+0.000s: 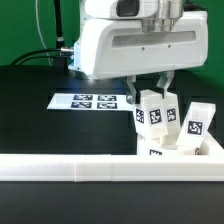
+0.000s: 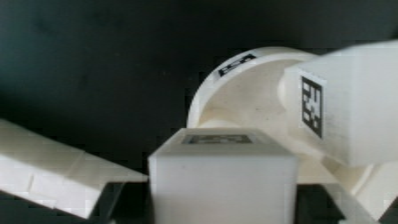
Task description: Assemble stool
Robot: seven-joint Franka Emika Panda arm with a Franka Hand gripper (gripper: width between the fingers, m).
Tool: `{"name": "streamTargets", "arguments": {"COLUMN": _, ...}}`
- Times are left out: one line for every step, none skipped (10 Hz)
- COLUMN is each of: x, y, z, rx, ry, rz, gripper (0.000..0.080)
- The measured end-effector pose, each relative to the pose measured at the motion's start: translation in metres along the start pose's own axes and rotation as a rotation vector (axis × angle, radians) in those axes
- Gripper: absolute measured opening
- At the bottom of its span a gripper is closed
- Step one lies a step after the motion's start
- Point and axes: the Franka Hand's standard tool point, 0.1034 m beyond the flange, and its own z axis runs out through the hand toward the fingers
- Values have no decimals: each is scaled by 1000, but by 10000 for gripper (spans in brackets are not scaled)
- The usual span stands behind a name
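My gripper (image 1: 152,98) hangs over the cluster of white stool parts on the exterior view's right, shut on a short blocky stool leg (image 1: 153,112) that carries a square tag. That leg (image 2: 222,170) fills the gap between the dark fingers (image 2: 125,200) in the wrist view. Just beyond it there lies the round seat (image 2: 240,90), its curved rim showing a tag. A second tagged leg (image 2: 347,100) stands against the seat. Further tagged legs (image 1: 197,122) stand close beside the held one.
The long white rail (image 1: 90,168) runs along the front, close to the parts, and its corner piece (image 2: 54,165) shows in the wrist view. The marker board (image 1: 90,100) lies flat on the black table behind, on the exterior view's left of the gripper.
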Motion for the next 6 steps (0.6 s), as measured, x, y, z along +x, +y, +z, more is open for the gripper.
{"name": "streamTargets", "arguments": {"x": 1, "y": -2, "z": 0, "rx": 4, "ry": 1, "rz": 127, "gripper": 335}}
{"name": "streamTargets", "arguments": {"x": 2, "y": -5, "z": 0, "rx": 5, "ry": 2, "rz": 232, "gripper": 335}}
{"name": "streamTargets", "arguments": {"x": 3, "y": -9, "z": 0, "rx": 5, "ry": 4, "rz": 351, "gripper": 335}}
{"name": "streamTargets", "arguments": {"x": 5, "y": -13, "z": 1, "rx": 5, "ry": 10, "rz": 484, "gripper": 335}}
{"name": "streamTargets", "arguments": {"x": 9, "y": -16, "z": 1, "rx": 4, "ry": 25, "rz": 575, "gripper": 335}}
{"name": "streamTargets", "arguments": {"x": 13, "y": -18, "z": 1, "rx": 5, "ry": 42, "rz": 639, "gripper": 335}}
